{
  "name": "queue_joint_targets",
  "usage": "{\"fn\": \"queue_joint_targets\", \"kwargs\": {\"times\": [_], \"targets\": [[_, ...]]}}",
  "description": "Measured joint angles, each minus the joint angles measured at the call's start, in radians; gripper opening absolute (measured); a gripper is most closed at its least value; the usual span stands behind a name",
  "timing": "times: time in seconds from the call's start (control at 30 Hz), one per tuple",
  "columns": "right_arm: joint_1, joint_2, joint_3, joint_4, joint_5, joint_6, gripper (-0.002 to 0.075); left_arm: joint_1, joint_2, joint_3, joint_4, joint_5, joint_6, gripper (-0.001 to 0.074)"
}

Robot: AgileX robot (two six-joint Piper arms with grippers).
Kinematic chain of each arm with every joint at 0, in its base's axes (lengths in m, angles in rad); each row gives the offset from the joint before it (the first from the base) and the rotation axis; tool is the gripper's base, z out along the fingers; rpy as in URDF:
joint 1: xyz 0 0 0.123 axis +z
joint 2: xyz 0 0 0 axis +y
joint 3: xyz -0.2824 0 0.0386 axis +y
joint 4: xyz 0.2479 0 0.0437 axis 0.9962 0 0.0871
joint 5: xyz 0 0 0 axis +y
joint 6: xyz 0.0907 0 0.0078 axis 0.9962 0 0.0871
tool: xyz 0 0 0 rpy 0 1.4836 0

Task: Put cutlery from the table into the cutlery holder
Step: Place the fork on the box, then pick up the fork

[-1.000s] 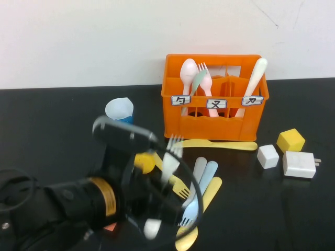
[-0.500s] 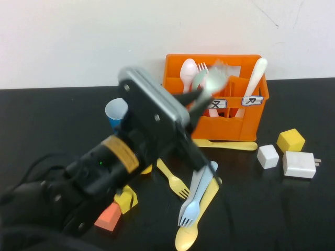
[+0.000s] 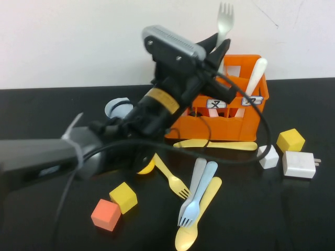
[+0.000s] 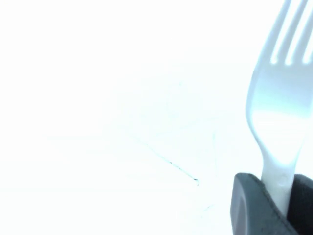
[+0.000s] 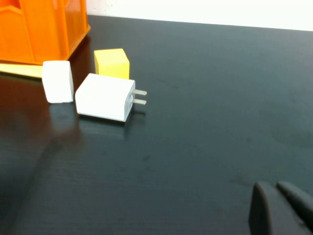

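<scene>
My left gripper (image 3: 216,51) is shut on a pale white fork (image 3: 225,16) and holds it upright, tines up, above the orange cutlery holder (image 3: 230,123). In the left wrist view the fork (image 4: 281,98) rises from between the dark pads (image 4: 252,205). A white knife (image 3: 255,81) stands in the holder's right part; the arm hides the other pieces inside. On the table lie a yellow knife (image 3: 220,144), a yellow fork (image 3: 174,180), a light blue fork (image 3: 196,201) and a yellow spoon (image 3: 196,225). My right gripper (image 5: 281,205) is shut and empty, low over the bare table at the right.
A blue cup (image 3: 116,109) stands left of the holder, partly behind my left arm. An orange cube (image 3: 105,214) and a yellow cube (image 3: 124,197) lie at the front left. A yellow cube (image 3: 290,140), a white cube (image 3: 268,156) and a white charger (image 3: 299,164) lie right of the holder.
My left gripper has risen from low over the table up and right to above the holder, carrying the pale fork and turning it tines up.
</scene>
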Motion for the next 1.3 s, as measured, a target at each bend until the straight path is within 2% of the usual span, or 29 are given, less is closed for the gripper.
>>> {"fn": "queue_joint_targets", "kwargs": {"times": [0.23, 0.47, 0.57, 0.7, 0.83, 1.0, 1.07, 1.17, 1.3], "targets": [[0.0, 0.0, 0.0, 0.0, 0.0, 0.0, -0.0003, 0.0, 0.121, -0.126, -0.005, 0.092, -0.007, 0.0121], [0.0, 0.0, 0.0, 0.0, 0.0, 0.0, -0.0003, 0.0, 0.14, -0.138, -0.012, 0.17, -0.044, 0.0321], [0.0, 0.0, 0.0, 0.0, 0.0, 0.0, -0.0003, 0.0, 0.13, -0.138, -0.013, 0.197, -0.079, 0.0349], [0.0, 0.0, 0.0, 0.0, 0.0, 0.0, -0.0003, 0.0, 0.062, -0.138, 0.044, 0.333, -0.105, 0.0356], [0.0, 0.0, 0.0, 0.0, 0.0, 0.0, -0.0003, 0.0, -0.057, -0.138, 0.153, 0.514, -0.189, 0.0297], [0.0, 0.0, 0.0, 0.0, 0.0, 0.0, -0.0003, -0.009, -0.202, -0.138, 0.266, 0.852, -0.325, 0.0096], [0.0, 0.0, 0.0, 0.0, 0.0, 0.0, -0.0003, -0.028, -0.247, -0.138, 0.277, 0.989, -0.345, 0.0041], [0.0, 0.0, 0.0, 0.0, 0.0, 0.0, -0.0003, -0.069, -0.291, -0.138, 0.26, 1.206, -0.338, 0.0013], [0.0, 0.0, 0.0, 0.0, 0.0, 0.0, -0.0003, -0.13, -0.308, -0.138, 0.123, 1.486, -0.209, 0.0005]]}}
